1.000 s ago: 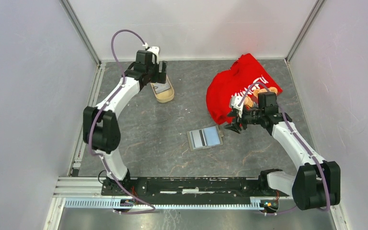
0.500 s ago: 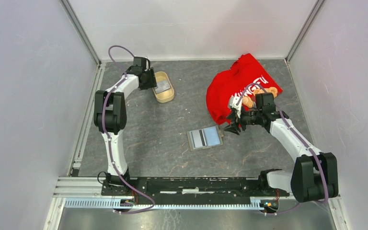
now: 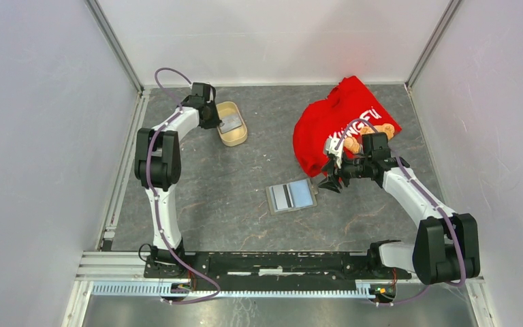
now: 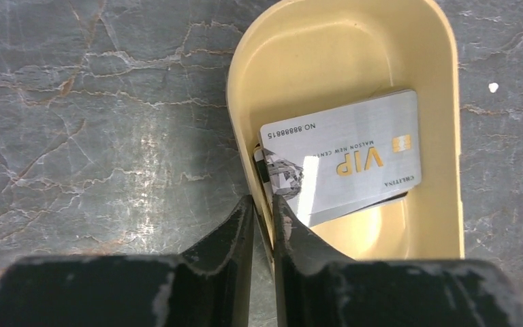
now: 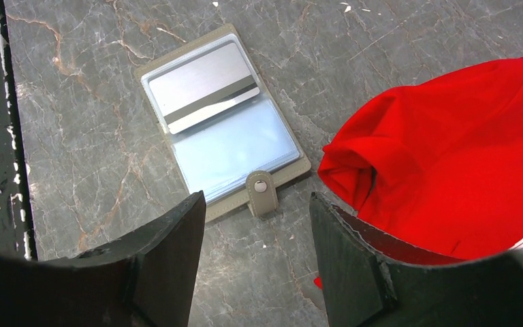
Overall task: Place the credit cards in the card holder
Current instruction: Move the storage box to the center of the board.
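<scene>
Left and right wrist views, with the overhead view. My left end effector [image 4: 262, 204] stood at the beige oval plastic tray [image 4: 449, 102], jaws drawn to a narrow slit astride the tray's near side wall, which filled the slit. Whether the grip also caught a card edge I could not tell.

The credit cards [image 4: 354, 157] lay inside the tray, just ahead and to the right of my left fingertips. The top one was a pale silver card with gold lettering. Its long axis ran across the tray, slightly tilted, with one corner touching the wall beside my inner finger [image 4: 293, 225]. Beneath it a dark card [image 4: 388, 199] showed only as a sliver, so the count of cards was uncertain. My fingers hid the tray's near end.

My right end effector [image 5: 255, 204] hung wide open and empty above the grey folding card holder [image 5: 221, 129]. The holder lay open on the grey marbled table [image 4: 95, 122], well apart from the tray and just beside the crumpled red shirt [image 5: 449, 136]. One pocket held a striped silver card [image 5: 204, 88].

The left arm was nearer the cards, the right nearer the holder.
</scene>
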`<state>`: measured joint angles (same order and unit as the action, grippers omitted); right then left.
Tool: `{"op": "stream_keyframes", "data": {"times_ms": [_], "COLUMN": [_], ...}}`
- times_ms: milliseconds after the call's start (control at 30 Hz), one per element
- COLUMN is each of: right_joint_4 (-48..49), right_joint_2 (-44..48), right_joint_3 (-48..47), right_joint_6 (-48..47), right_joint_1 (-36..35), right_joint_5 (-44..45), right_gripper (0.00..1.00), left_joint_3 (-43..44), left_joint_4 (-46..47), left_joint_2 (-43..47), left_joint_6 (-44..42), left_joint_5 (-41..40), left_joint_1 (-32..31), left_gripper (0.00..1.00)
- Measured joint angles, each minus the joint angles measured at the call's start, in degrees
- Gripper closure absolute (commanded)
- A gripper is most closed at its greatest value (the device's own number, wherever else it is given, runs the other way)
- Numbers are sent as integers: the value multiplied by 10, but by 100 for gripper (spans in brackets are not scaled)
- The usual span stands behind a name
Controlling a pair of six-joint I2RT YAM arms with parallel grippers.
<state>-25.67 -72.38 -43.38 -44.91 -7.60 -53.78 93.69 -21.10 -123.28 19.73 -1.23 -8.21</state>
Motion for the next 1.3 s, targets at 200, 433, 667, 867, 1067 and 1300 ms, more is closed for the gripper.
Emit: {"op": "stream_keyframes", "data": {"times_ms": [200, 433, 667, 867, 1067, 1300], "right_joint_4": [-11, -21, -24, -28, -32, -38], "right_joint_2": [0, 0, 0, 1, 2, 2], "right_joint_3": [0, 0, 0, 0, 0, 0], "right_joint_6": [-4, -10, -15, -19, -20, -25], "right_joint_1": [0, 0, 0, 0, 0, 0], "right_joint_5": [-1, -3, -10, -19, -28, -32], "right_gripper": [35, 35, 34, 34, 34, 34], "left_joint_3": [-13, -74, -171, -298, -414, -467], "left_joint_4": [3, -4, -59, -86, -101, -119], "left_joint_2": [3, 48, 140, 252, 360, 428], "left_joint_6": [0, -1, -34, -41, -19, 26], "left_joint_5": [2, 18, 18, 15, -5, -40], "left_joint_1": [0, -1, -21, -63, -135, -197], "left_gripper": [93, 94, 94, 94, 92, 71]}}
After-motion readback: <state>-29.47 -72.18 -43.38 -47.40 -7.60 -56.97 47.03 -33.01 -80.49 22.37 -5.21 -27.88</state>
